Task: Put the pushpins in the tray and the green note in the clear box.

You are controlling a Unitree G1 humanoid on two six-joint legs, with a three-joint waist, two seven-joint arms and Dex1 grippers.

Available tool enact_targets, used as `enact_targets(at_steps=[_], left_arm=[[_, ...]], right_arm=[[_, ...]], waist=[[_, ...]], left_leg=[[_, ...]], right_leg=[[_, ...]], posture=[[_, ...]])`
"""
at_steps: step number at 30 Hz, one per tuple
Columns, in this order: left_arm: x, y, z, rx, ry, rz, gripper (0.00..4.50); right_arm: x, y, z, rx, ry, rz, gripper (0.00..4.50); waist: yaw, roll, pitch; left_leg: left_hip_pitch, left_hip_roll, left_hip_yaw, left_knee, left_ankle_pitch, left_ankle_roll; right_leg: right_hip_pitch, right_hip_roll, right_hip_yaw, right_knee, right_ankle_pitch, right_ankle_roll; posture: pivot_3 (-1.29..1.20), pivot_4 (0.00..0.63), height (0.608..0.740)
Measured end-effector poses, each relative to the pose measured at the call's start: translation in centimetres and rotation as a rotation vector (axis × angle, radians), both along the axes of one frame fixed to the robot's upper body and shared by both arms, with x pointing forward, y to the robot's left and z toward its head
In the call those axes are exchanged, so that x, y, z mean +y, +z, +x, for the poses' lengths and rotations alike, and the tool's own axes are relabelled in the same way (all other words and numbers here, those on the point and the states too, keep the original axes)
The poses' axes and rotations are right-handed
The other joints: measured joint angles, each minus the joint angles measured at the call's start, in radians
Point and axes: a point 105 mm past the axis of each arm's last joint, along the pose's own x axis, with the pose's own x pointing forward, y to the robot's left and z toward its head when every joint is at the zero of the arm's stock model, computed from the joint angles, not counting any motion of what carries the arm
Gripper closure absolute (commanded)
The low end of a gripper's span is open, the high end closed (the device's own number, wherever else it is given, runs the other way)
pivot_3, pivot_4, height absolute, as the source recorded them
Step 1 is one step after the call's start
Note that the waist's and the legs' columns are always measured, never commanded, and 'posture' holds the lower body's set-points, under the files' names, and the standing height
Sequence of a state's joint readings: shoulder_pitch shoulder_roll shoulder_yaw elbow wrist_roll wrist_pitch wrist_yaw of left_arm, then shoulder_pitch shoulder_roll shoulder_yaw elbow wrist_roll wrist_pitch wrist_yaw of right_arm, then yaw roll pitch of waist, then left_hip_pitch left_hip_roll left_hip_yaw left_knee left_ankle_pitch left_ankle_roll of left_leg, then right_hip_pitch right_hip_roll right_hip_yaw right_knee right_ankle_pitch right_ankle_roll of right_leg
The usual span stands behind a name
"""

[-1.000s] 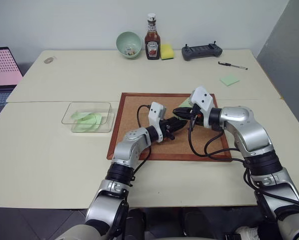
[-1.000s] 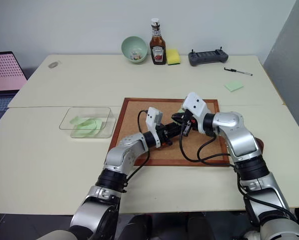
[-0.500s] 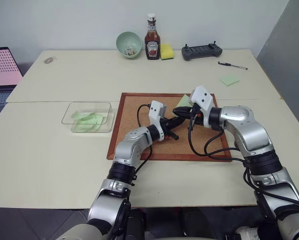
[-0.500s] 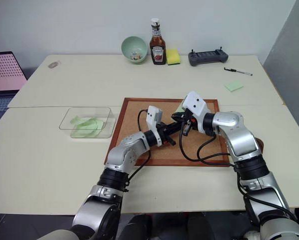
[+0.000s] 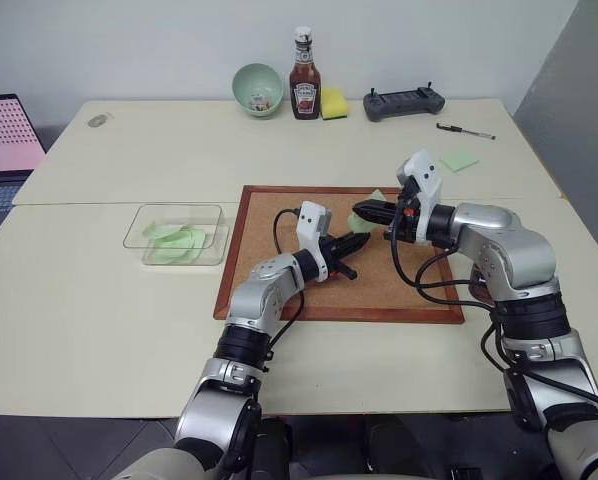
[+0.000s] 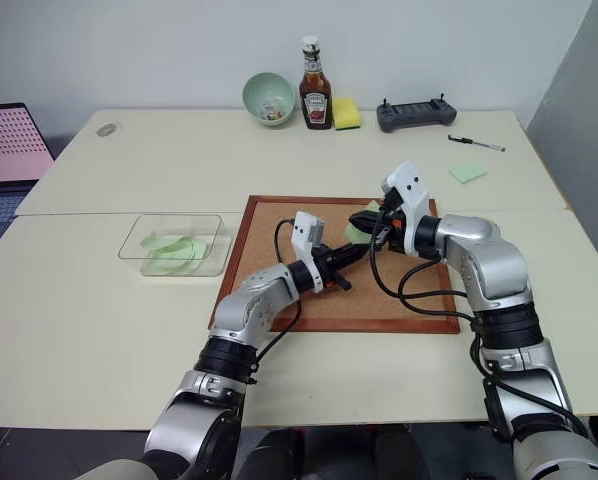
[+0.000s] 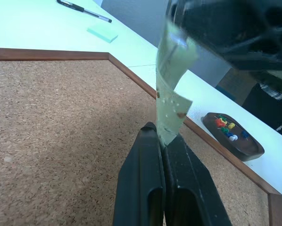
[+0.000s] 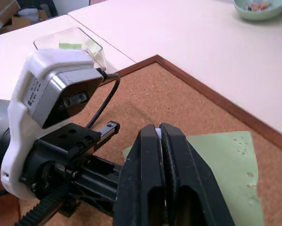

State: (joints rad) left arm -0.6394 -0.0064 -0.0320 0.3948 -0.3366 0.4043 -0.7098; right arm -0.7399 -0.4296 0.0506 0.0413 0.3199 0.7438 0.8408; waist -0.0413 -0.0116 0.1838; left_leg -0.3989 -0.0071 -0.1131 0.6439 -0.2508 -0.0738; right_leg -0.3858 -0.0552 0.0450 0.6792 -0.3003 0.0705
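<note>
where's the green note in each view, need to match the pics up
Left eye view: green note over the cork board's far right part.
Right eye view: same spot.
Left wrist view: hanging strip, centre.
Right wrist view: flat sheet, lower right.
Shared landmark: the cork board's wooden frame.

The note (image 7: pixel 171 89), a pale green paper slip with small pinholes and a brownish mark near one corner, hangs lifted off the cork board (image 5: pixel 279 215), pinched at one end by the left gripper (image 7: pixel 162 141), while the right gripper (image 8: pixel 161 136) holds a whitish pushpin in its closed jaws. The tray (image 7: pixel 233 136), low and dark reddish-brown, sits on the bench just beyond the board's frame, with coloured pushpins (image 7: pixel 225 125) clustered inside. The clear box (image 5: pixel 177 234) lies left of the board, green slips inside it.
</note>
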Motion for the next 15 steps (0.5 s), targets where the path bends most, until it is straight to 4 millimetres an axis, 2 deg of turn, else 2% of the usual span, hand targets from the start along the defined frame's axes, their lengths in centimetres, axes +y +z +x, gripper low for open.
enact_targets(at_steps=[11,15], left_arm=[[0.0,0.0,0.0,0.001,0.001,0.001,4.45],[0.1,-0.1,0.0,0.002,0.007,0.004,4.45]], right_arm=[[-1.1,0.2,-0.3,0.103,-0.020,0.077,4.50],[-3.2,1.9,-1.1,0.056,-0.039,0.055,4.50]], waist=[[0.000,0.000,0.000],[0.006,0.000,0.000]], left_leg=[[0.000,0.000,0.000,0.000,0.000,0.000],[-0.001,0.000,0.000,0.000,0.000,0.000]], right_leg=[[0.000,0.000,0.000,0.000,0.000,0.000],[0.000,0.000,0.000,0.000,0.000,0.000]], posture=[[0.00,0.150,0.740],[0.00,0.150,0.740]])
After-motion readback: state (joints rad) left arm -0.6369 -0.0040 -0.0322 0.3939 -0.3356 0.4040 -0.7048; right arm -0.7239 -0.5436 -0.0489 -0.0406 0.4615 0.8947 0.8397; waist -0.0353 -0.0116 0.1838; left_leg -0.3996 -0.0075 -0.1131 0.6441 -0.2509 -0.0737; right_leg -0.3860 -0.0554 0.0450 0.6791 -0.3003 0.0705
